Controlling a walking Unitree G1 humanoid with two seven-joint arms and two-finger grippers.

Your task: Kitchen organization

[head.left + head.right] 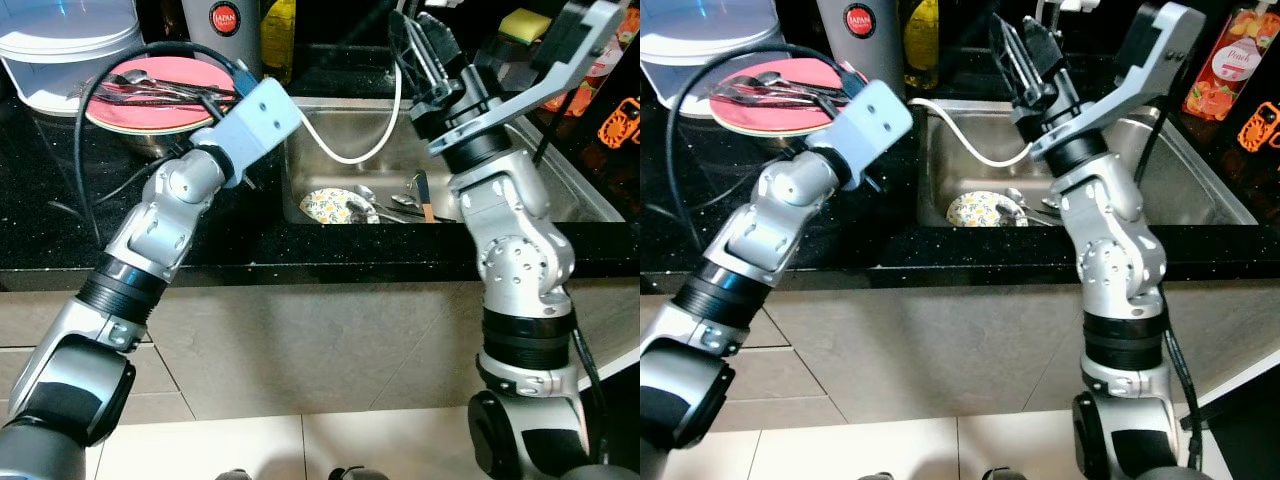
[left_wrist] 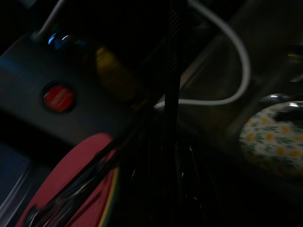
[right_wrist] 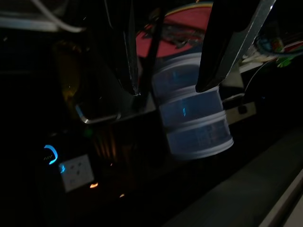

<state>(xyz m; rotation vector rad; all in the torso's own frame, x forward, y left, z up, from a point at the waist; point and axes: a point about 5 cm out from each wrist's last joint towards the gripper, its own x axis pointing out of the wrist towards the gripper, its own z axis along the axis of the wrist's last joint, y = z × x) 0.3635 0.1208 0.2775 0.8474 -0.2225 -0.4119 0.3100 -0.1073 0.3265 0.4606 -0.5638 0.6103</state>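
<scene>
Both grippers are reaching over the black countertop [image 1: 60,250] at the top of the frame. At upper right, the right gripper [image 1: 428,45] is hanging raised above the steel sink [image 1: 560,190], its two long black fingers spread apart with nothing between them; in the right wrist view those fingers [image 3: 232,47] are framing a stack of pale plastic containers [image 3: 191,118] and the edge of a red plate behind it. At upper left, the left gripper [image 1: 222,98] is poking out past its grey wrist housing toward the back left corner of the sink, past the pink plate [image 1: 150,105], which is sitting on a metal bowl on the counter and carrying a heap of dark cutlery [image 1: 160,90]. I cannot tell whether its fingers are apart or pressed together; they are mostly hidden by the wrist, and the left wrist view is too dark to settle it.

Down in the sink basin, near the centre of the frame, a floral plate [image 1: 335,206] is lying with a few spoons [image 1: 395,205] just beside it. A white hose [image 1: 375,130] is looping across the sink. Along the back edge, a steel canister with a red label [image 1: 225,25] and a yellow bottle [image 1: 280,35] are standing side by side, and a clear lidded tub [image 1: 60,50] is sitting in the upper left corner.
</scene>
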